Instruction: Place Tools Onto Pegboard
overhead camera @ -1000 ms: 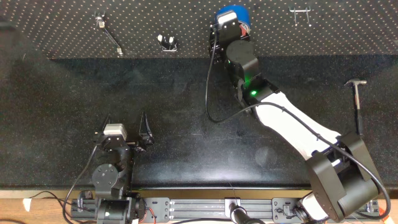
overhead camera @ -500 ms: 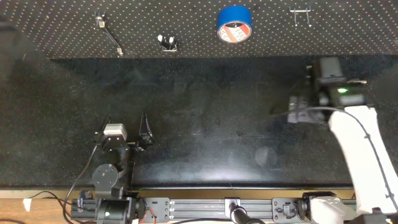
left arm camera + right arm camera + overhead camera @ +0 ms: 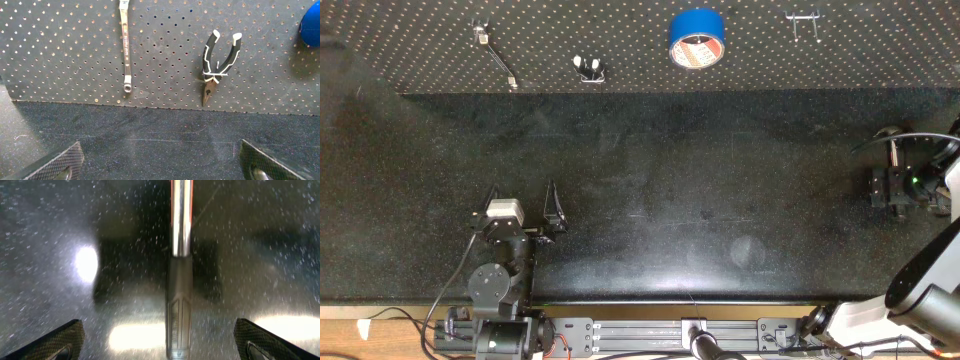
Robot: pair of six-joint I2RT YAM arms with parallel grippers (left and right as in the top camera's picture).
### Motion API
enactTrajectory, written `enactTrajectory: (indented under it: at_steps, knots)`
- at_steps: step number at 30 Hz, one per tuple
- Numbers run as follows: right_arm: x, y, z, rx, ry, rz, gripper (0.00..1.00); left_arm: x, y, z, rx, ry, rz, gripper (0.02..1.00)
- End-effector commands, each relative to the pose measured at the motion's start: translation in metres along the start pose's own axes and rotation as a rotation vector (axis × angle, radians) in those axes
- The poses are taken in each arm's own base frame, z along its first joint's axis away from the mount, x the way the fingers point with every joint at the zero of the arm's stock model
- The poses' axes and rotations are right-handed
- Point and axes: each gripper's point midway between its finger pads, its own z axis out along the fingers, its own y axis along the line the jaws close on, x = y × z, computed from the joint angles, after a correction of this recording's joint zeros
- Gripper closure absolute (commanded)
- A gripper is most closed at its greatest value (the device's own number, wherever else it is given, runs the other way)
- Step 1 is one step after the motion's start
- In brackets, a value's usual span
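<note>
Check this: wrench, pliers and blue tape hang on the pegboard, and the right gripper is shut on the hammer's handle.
Wrong in one respect. The right gripper is open, its jaws wide apart on either side of the hammer lying on the table, as the right wrist view shows. The wrench, pliers and blue tape do hang on the pegboard.

Black worktop [image 3: 650,200], finely speckled, with faint scuffs near the middle. A soft pale sheen [image 3: 745,250] lies on it right of centre. Seen close, hard white glare patches [image 3: 86,262] of reflected light. A dark pegboard [image 3: 420,50] stands upright along the far edge as a back wall and meets the worktop in a straight seam. Shadow darkens its left corner. A light wood-coloured strip [image 3: 380,312] runs along the near edge.
</note>
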Motion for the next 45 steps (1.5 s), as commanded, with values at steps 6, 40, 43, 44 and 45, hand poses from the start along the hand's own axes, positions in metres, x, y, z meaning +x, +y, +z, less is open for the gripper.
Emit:
enactTrajectory:
  at_steps: [6,40,43,44,45]
  knots:
    - [0.002,0.003,0.016,-0.037,0.021,-0.077,0.025,0.001,-0.001,0.0,0.007,0.002,0.017,0.023]
    - [-0.119,0.199,-0.133,-0.281,-0.641,-0.247,0.009,0.001,-0.001,0.0,0.007,0.002,0.017,0.023]
    - [-0.105,0.197,-0.122,-0.273,-0.597,-0.235,0.003,0.001,-0.001,0.0,0.007,0.002,0.017,0.02]
    - [-0.097,0.196,-0.115,-0.263,-0.59,-0.231,0.003,0.001,-0.001,0.0,0.007,0.002,0.017,0.023]
    - [-0.082,0.195,-0.102,-0.25,-0.597,-0.232,0.003,0.001,-0.001,0.0,0.007,0.002,0.017,0.023]
